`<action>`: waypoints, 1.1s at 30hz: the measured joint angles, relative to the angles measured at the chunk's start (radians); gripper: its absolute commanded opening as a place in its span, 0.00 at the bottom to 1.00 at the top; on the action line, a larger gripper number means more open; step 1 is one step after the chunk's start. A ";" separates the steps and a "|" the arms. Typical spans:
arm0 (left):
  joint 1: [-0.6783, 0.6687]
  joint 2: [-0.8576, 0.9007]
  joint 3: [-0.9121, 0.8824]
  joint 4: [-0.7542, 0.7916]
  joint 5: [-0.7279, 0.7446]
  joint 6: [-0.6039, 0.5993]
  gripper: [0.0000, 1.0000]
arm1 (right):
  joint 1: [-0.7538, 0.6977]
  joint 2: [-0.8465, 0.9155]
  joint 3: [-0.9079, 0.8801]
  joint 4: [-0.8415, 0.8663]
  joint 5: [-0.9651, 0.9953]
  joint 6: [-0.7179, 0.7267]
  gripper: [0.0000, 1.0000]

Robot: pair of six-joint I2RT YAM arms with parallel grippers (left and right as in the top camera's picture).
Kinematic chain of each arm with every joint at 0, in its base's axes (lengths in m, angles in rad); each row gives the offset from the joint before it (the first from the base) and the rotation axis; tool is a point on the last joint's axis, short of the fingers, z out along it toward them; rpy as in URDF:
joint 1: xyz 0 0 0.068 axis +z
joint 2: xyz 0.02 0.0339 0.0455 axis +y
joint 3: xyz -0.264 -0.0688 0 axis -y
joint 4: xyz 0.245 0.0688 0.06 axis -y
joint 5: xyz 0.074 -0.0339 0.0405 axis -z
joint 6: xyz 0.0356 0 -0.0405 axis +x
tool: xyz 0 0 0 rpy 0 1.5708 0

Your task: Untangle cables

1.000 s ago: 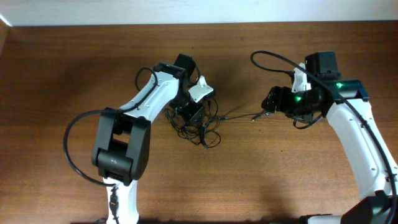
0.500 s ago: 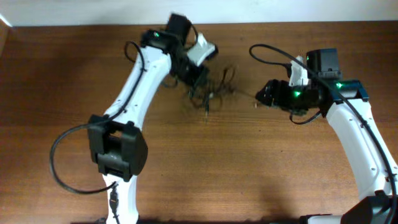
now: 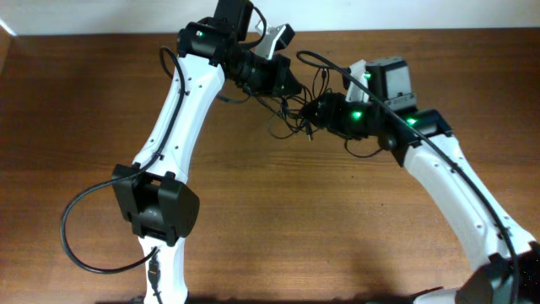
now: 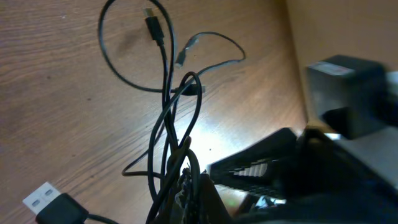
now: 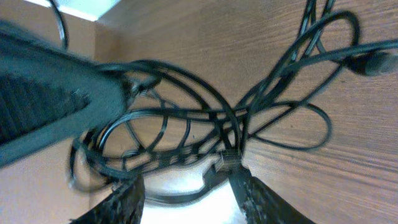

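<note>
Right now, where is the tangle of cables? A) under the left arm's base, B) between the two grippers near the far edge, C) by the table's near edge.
B: the cables bunch between the left gripper and right gripper near the far edge.

Likely lab: robot arms [image 3: 181, 110], wooden table [image 3: 321, 245].

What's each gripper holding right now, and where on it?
Left gripper is shut on the cables, pinching a bunch of strands mid-cord. Right gripper holds nothing yet: jaws apart, straddling the tangle.
</note>
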 measured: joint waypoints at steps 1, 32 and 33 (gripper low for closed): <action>0.000 0.000 0.000 0.003 0.018 -0.006 0.00 | 0.014 0.019 0.000 0.005 0.017 0.032 0.49; 0.337 0.000 0.002 0.167 -0.058 -0.102 0.00 | -0.356 0.114 0.023 -0.720 0.067 -0.562 0.70; 0.330 0.000 0.002 0.146 -0.045 -0.099 0.00 | -0.356 0.116 0.056 -0.737 0.040 -0.594 0.72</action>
